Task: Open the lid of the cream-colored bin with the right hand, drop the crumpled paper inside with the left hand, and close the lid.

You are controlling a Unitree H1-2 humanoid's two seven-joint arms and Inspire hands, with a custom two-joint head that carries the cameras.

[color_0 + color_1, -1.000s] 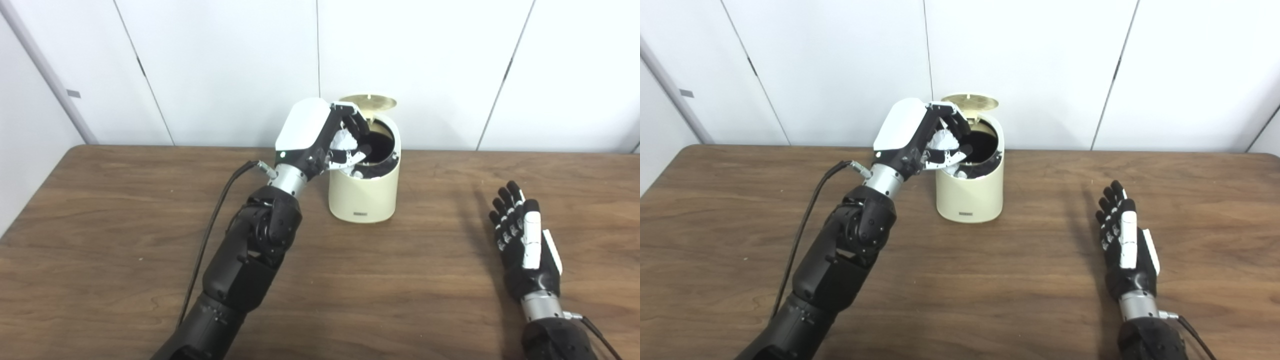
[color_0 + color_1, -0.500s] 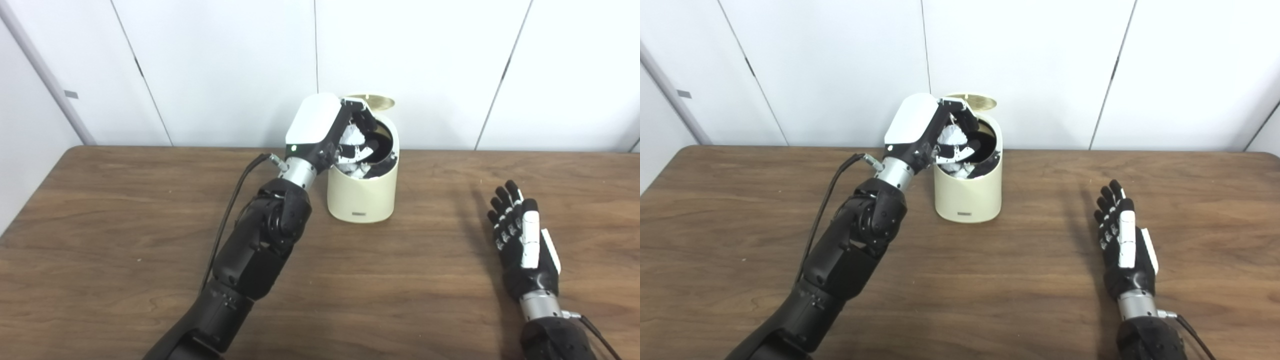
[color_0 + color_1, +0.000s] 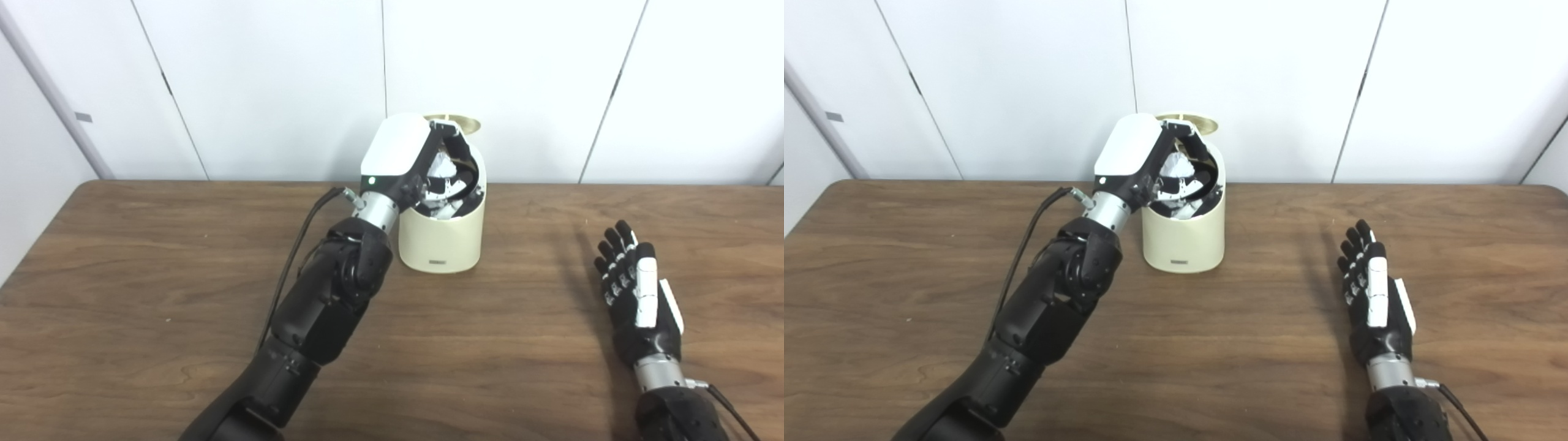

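- Nearest me, at about 4 o'clock above the table (image 3: 122, 318), my right hand (image 3: 637, 300) hovers open with its fingers straight and apart, holding nothing, well apart from the bin.
- From 7 o'clock my left arm reaches up toward 12 o'clock, its left hand (image 3: 422, 165) over the mouth of the bin, fingers curled around the crumpled paper (image 3: 440, 166).
- The paper shows white between the fingers, right above the dark opening; I judge it not yet let go.
- At 12 o'clock, near the far edge of the table, stands the cream-colored bin (image 3: 440, 236), upright, with its round lid (image 3: 456, 122) tipped open behind the hand.
- Step in hand, as I judge it: the drop. The lid is already open.
- My next move calls for spreading the left fingers so the paper falls inside, then lifting that hand clear before the lid is closed.
- Count: one bin, one lid, one paper ball that I can make out, two hands.
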